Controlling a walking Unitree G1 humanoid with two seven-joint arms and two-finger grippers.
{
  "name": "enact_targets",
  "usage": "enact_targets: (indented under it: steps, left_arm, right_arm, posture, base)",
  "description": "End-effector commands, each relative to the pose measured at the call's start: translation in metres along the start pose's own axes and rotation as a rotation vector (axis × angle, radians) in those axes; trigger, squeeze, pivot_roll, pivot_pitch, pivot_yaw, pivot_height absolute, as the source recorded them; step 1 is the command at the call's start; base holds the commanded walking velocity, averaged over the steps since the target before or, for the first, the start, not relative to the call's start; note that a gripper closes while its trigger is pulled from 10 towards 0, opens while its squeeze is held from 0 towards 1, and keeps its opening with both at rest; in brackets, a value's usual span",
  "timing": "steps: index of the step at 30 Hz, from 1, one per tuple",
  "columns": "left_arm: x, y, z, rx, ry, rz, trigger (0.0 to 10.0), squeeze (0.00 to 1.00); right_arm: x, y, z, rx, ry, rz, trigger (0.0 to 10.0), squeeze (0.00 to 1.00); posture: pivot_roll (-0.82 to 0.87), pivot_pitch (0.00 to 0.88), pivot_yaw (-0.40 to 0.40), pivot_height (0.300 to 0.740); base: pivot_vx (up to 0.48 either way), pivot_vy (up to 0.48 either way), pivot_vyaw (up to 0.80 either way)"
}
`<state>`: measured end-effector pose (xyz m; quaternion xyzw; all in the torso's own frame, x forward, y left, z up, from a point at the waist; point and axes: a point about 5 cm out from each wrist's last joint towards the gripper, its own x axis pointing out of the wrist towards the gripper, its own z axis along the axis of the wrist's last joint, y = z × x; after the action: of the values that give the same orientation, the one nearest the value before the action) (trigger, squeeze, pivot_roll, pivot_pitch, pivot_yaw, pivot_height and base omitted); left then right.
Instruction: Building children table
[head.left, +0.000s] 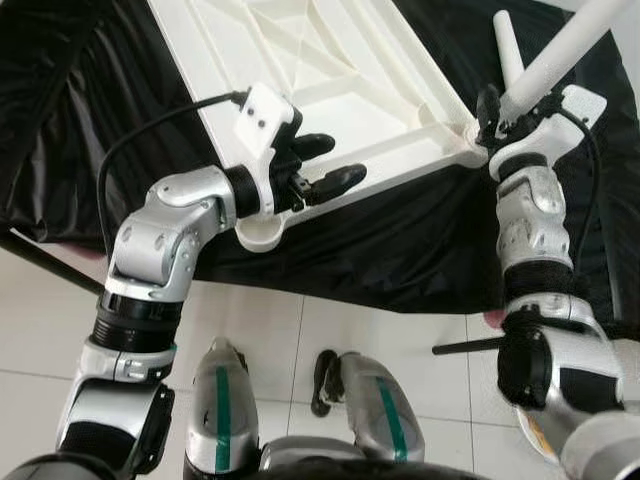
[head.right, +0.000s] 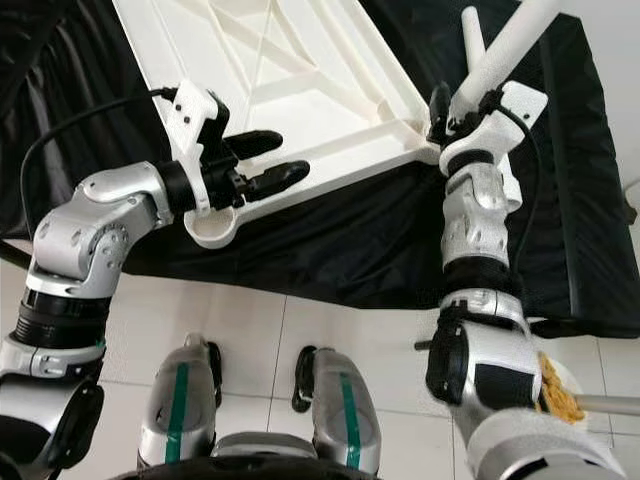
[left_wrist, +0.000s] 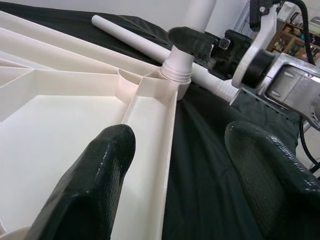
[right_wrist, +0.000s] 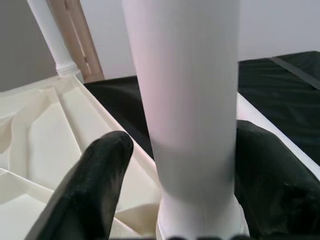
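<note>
A white plastic table top (head.left: 330, 70) lies upside down on a black cloth (head.left: 400, 250). My left gripper (head.left: 343, 160) is open, its fingers (left_wrist: 95, 180) straddling the near rim a little beyond the empty front-left corner socket (head.left: 262, 235). A white leg (head.left: 560, 50) stands tilted in the near right corner socket (left_wrist: 175, 75). My right gripper (head.left: 497, 110) is open around this leg (right_wrist: 187, 100) just above the socket, one finger (right_wrist: 275, 170) on each side. A second white leg (head.left: 507, 45) lies loose on the cloth behind it.
The cloth's front edge hangs over a white tiled floor (head.left: 300, 340) where my own legs (head.left: 370, 400) stand. A black rod (head.left: 465, 346) lies on the floor at right, and a bowl with yellow contents (head.right: 560, 395) sits at the lower right. A wooden frame (right_wrist: 80, 45) stands beyond the table top.
</note>
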<state>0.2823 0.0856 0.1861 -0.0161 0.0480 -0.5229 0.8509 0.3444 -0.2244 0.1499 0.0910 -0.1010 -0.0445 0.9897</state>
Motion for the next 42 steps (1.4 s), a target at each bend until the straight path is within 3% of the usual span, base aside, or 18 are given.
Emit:
enact_targets:
  steps: [1,6,19,21,25,31,35,42]
  left_arm:
    - [-0.001,0.012,-0.004,-0.002,0.037,0.166,10.0,0.0]
    - [-0.005,0.032,-0.01,0.018,0.121,0.263,10.0,0.0]
    - [-0.012,0.059,-0.011,0.074,0.209,0.372,10.0,0.0]
    - [-0.012,0.059,-0.011,0.074,0.209,0.372,10.0,0.0]
    - [-0.019,0.074,-0.016,0.106,0.284,0.474,10.0,0.0]
    - [-0.022,0.083,-0.014,0.139,0.298,0.537,10.0,0.0]
    - [-0.029,0.096,-0.002,0.168,0.277,0.612,10.0,0.0]
    - [-0.034,0.101,0.004,0.193,0.277,0.624,10.0,0.0]
  right_arm:
    - [-0.009,0.0,0.0,0.012,-0.026,-0.026,10.0,0.0]
    - [-0.032,0.008,-0.004,0.023,-0.047,-0.036,10.0,0.0]
    - [-0.056,0.016,-0.014,0.047,0.004,-0.04,10.0,0.0]
    - [-0.056,0.016,-0.014,0.047,0.004,-0.04,10.0,0.0]
    - [-0.059,0.023,-0.018,0.06,0.033,-0.029,10.0,0.0]
    - [-0.059,0.025,-0.015,0.069,0.032,-0.022,10.0,0.0]
    - [-0.059,0.018,-0.011,0.064,0.032,-0.044,10.0,0.0]
    - [-0.061,0.012,-0.01,0.059,0.036,-0.062,10.0,0.0]
  posture:
    - [0.14,0.079,-0.118,0.74]
    - [0.13,0.072,-0.115,0.74]
    - [0.12,0.06,-0.107,0.74]
    - [0.12,0.06,-0.107,0.74]
    - [0.12,0.059,-0.107,0.74]
    - [0.12,0.057,-0.105,0.74]
    - [0.11,0.058,-0.1,0.74]
    - [0.11,0.062,-0.098,0.74]
  base:
    - [0.0,0.0,0.0]
    - [0.0,0.0,0.0]
    - [0.0,0.0,0.0]
    - [0.0,0.0,0.0]
    - [0.0,0.0,0.0]
    - [0.0,0.0,0.0]
    - [0.0,0.0,0.0]
    - [0.0,0.0,0.0]
